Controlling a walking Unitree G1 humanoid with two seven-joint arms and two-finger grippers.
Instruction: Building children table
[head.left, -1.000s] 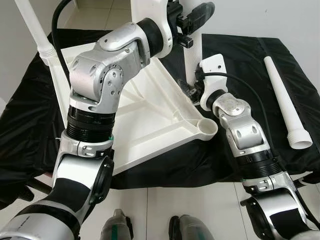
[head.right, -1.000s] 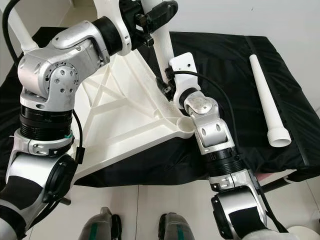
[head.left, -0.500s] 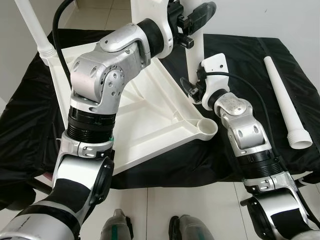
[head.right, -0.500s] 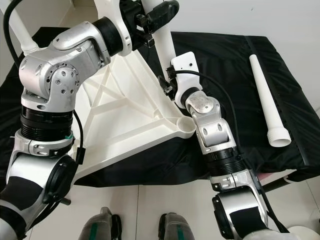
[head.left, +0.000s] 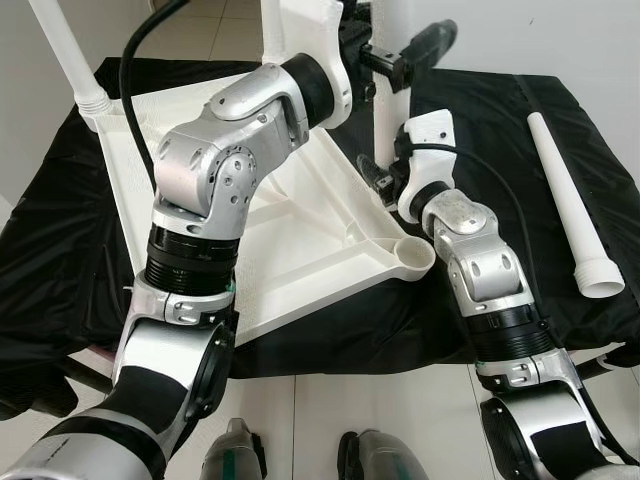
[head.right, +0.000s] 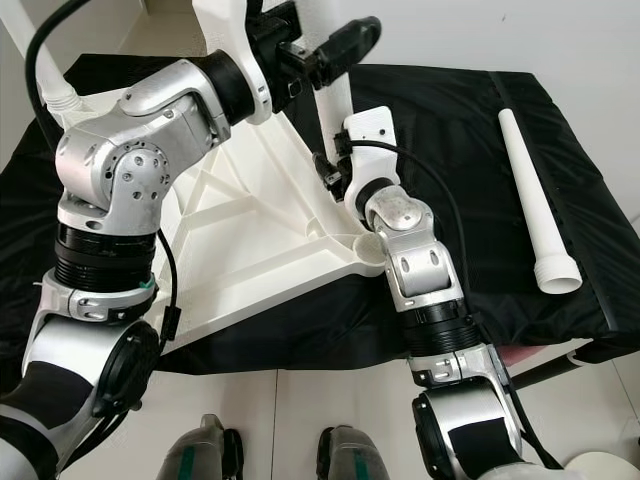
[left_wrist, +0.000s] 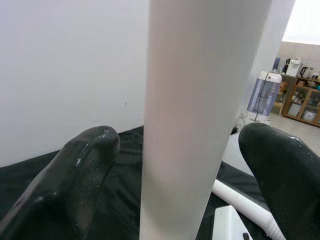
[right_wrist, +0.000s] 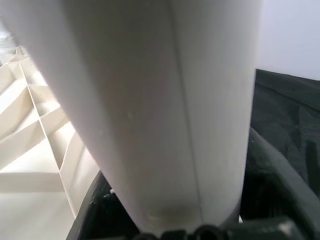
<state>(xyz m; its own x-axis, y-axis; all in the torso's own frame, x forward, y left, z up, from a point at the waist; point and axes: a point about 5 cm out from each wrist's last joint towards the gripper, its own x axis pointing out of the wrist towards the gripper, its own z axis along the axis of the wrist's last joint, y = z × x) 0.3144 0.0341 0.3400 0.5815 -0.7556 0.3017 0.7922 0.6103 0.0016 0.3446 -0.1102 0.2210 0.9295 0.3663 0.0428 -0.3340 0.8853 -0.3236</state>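
The left hand (left_wrist: 175, 165) is spread around the upright table leg (head.left: 393, 110), fingers (left_wrist: 75, 170) clear of it. The right hand (head.left: 380, 180) pinches that leg low, at the upturned tabletop (head.left: 290, 250). Keep the leg plumb while seating it. The eye views add the spare leg (head.left: 570, 205) lying on the black-draped table (head.left: 500, 130).

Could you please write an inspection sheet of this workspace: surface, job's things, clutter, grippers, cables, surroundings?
Surface: black cloth cover under all parts.
Job's things: white plastic tabletop lies upside down, ribs up, near corner socket empty; upright white leg at its far right corner; another leg upright at far left; loose white leg lies at right.
Clutter: nothing seen.
Grippers: left gripper open around the upright leg, high; right gripper at that leg's lower part.
Cables: black cable on left arm, thin one on right arm.
Surroundings: white wall, tiled floor.
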